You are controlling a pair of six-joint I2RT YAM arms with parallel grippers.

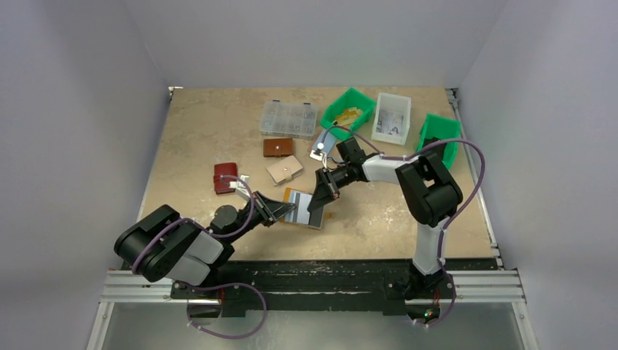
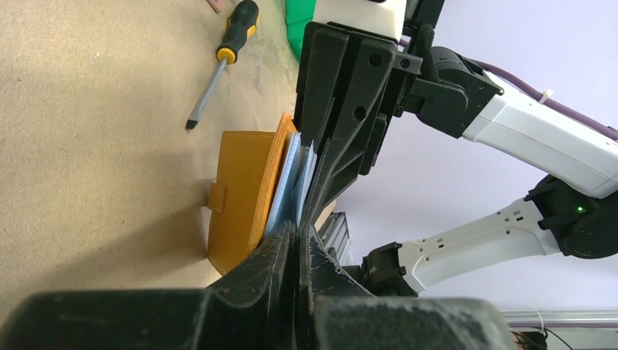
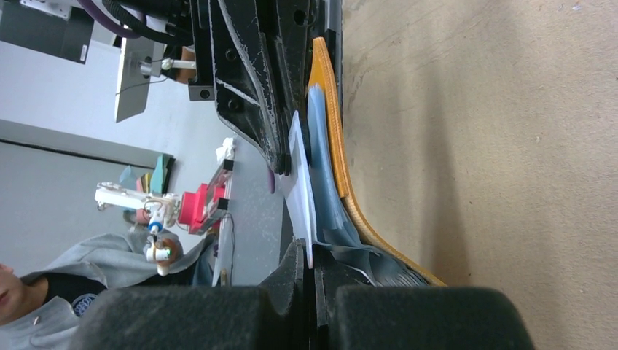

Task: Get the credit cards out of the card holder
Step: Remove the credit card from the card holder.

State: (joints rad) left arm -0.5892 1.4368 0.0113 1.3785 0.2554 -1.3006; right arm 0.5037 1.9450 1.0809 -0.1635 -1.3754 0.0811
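The mustard card holder (image 1: 306,216) is held open above the table between both arms. In the left wrist view it stands on edge (image 2: 240,189) with pale blue credit cards (image 2: 286,186) fanned out of its slots. My left gripper (image 2: 297,232) is shut, its tips pinching the near edge of the thinnest pale card. My right gripper (image 3: 312,264) is shut on the edge of a white-looking card (image 3: 300,182), beside the crumpled grey-blue lining and the holder's mustard rim (image 3: 331,124). The two grippers face each other across the holder, the left (image 1: 280,211) and the right (image 1: 319,198).
A screwdriver (image 2: 218,62) lies just beyond the holder. A red wallet (image 1: 225,177), a brown wallet (image 1: 278,147) and a tan wallet (image 1: 284,170) sit to the left. At the back stand a clear organiser box (image 1: 288,119), green bins (image 1: 348,109) and a white bin (image 1: 391,118).
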